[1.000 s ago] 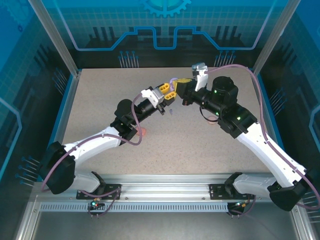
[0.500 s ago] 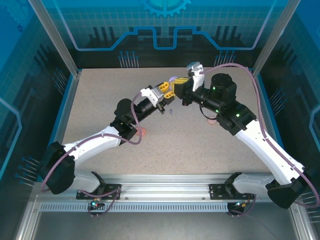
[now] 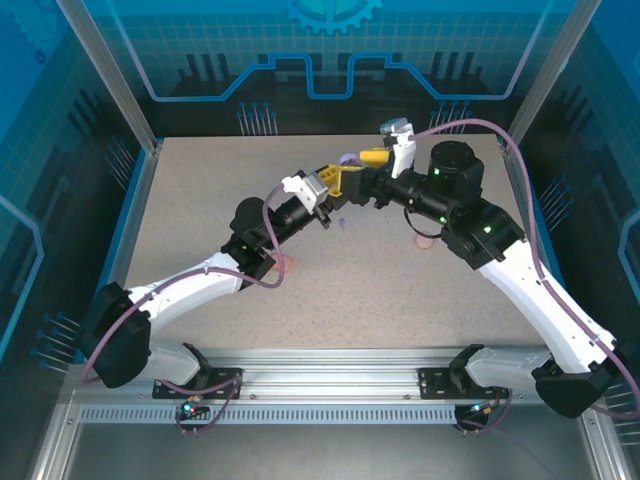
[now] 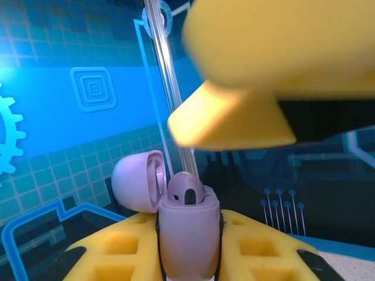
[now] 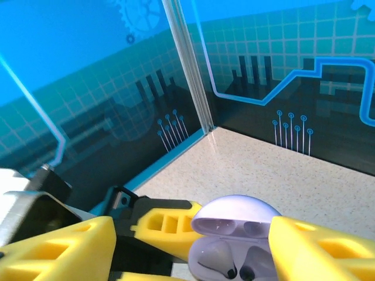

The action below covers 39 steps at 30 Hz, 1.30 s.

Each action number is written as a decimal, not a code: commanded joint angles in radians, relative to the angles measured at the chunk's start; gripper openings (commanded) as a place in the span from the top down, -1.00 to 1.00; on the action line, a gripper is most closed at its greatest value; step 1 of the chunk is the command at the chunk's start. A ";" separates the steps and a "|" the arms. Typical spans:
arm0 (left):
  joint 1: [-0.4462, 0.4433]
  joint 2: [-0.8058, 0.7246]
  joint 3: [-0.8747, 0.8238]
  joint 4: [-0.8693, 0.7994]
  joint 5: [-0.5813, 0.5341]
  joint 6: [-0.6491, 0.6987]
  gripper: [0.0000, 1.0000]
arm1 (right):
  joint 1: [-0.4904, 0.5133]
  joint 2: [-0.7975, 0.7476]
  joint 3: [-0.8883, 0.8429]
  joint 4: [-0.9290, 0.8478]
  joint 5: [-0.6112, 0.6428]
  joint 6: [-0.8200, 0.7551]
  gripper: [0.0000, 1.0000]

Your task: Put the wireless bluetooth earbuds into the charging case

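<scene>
**Charging case.** The purple charging case (image 4: 187, 234) is a small, rounded, matte lilac shell. It stands upright. Its lid (image 4: 137, 181) is hinged open and tipped back to one side. In the top external view the case is above the middle of the table (image 3: 200, 200), towards the far edge, where the two arms meet.

**Earbud.** One purple earbud (image 4: 186, 190) sits in the case, and its rounded head stands above the rim. The right wrist view looks into the open shell and shows this bud in one well. Whether the second well is filled cannot be told.

**Left gripper.** The left gripper (image 4: 188, 249) is clamped on the lower body of the case, with one yellow finger on each side.

**Right gripper.** The right gripper (image 5: 192, 243) is just above and beside the case. Its yellow fingers are spread wide and hold nothing. One finger appears as a blurred yellow wedge above the case in the left wrist view.

**Other items on the table.**
- A small purple speck (image 3: 340, 222) lies just near of the left gripper. It is too small to identify.
- A red-orange item (image 3: 288, 263) lies beside the left forearm.
- A pale pink item (image 3: 425, 241) lies partly under the right arm.
</scene>
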<state>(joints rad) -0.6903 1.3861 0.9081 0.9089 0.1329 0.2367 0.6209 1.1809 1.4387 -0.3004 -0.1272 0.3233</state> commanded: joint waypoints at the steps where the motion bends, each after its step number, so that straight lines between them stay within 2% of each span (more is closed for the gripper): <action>1: -0.004 0.014 -0.001 0.054 -0.033 -0.020 1.00 | -0.016 -0.056 0.048 -0.015 0.055 0.052 -0.49; 8: 0.016 -0.003 -0.034 0.076 -0.064 -0.023 1.00 | -0.117 -0.124 -0.008 -0.101 0.243 0.206 -0.59; 11: 0.039 -0.024 -0.054 0.084 -0.070 -0.043 1.00 | -0.208 -0.090 -0.025 -0.205 0.242 0.310 -0.59; 15: 0.072 -0.061 -0.083 0.086 -0.080 -0.066 1.00 | -0.251 0.012 -0.074 -0.251 0.216 0.354 -0.58; 22: 0.112 -0.154 -0.143 0.067 -0.095 -0.077 1.00 | -0.230 0.393 -0.002 -0.332 0.186 0.376 -0.49; 29: 0.147 -0.243 -0.196 0.041 -0.107 -0.088 1.00 | -0.164 0.853 0.346 -0.570 0.247 0.359 -0.31; 34: 0.163 -0.269 -0.212 0.032 -0.105 -0.095 1.00 | -0.129 1.054 0.529 -0.655 0.272 0.381 -0.13; 39: 0.164 -0.272 -0.214 0.029 -0.102 -0.098 1.00 | -0.094 1.180 0.646 -0.693 0.288 0.388 -0.10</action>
<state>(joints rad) -0.5354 1.1332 0.7082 0.9245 0.0406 0.1558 0.5049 2.3047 2.0136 -0.9085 0.1329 0.6956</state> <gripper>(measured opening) 0.216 0.554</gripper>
